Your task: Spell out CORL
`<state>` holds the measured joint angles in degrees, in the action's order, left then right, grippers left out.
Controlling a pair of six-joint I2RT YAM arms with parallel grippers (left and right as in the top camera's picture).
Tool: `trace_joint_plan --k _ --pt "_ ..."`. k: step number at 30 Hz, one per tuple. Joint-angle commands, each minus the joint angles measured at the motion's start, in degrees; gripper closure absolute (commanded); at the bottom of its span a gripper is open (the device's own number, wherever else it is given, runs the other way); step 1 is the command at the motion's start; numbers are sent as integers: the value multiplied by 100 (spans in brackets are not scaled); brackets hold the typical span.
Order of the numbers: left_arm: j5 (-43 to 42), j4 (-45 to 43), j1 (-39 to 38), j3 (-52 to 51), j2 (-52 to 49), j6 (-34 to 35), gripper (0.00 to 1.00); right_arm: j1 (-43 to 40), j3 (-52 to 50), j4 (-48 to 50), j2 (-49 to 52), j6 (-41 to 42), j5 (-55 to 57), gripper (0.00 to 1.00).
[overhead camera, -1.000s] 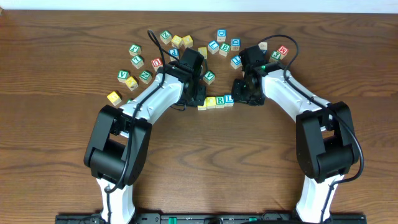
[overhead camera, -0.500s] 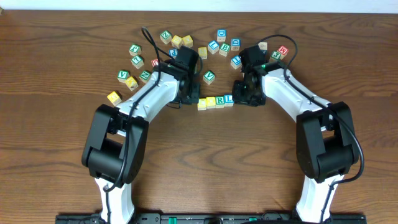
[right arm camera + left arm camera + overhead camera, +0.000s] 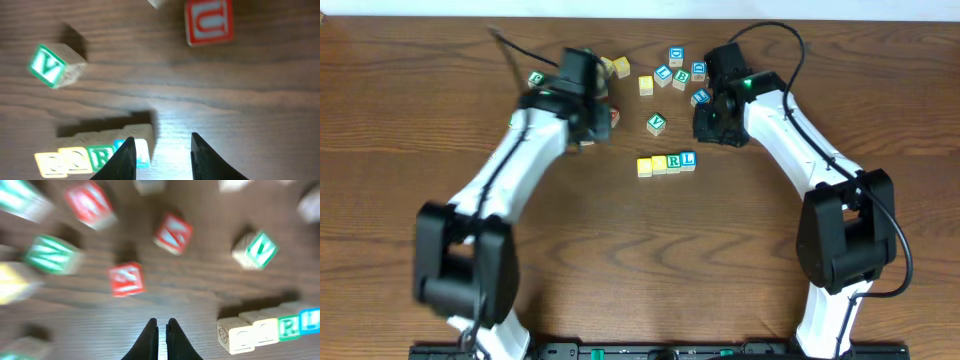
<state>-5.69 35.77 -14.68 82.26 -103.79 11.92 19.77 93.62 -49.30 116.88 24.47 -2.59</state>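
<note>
The R cube point(image 3: 675, 161) bears a green R, and the L cube point(image 3: 688, 158) touching it a blue L. The V cube point(image 3: 48, 65) shows a green V, the U cube point(image 3: 208, 21) a red U.

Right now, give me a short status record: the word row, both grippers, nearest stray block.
row: four cubes side by side, touching, last two showing R and L; yellow faces too faint to read
left gripper: shut, empty
right gripper: open, empty, near the row's L end
nearest stray: green V cube, apart from row
</note>
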Motion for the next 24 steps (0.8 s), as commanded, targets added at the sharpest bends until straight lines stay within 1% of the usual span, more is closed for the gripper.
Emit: trace_joint_plan --k 1,5,11,15,21,24 --pt "85 59 258 177 452 -76 92 203 114 162 37 -74 -68 69" --pt "85 146 555 177 741 -74 92 483 107 627 46 83 -98 68" --pt "85 341 793 173 767 -74 92 844 63 1233 52 306 61 69" --pt "105 433 841 170 767 -74 92 970 50 1351 160 407 245 71" --pt "192 485 839 170 767 -74 92 1001 48 1360 535 494 199 77" --pt "192 492 839 170 767 -74 92 1012 44 1333 638 535 201 77"
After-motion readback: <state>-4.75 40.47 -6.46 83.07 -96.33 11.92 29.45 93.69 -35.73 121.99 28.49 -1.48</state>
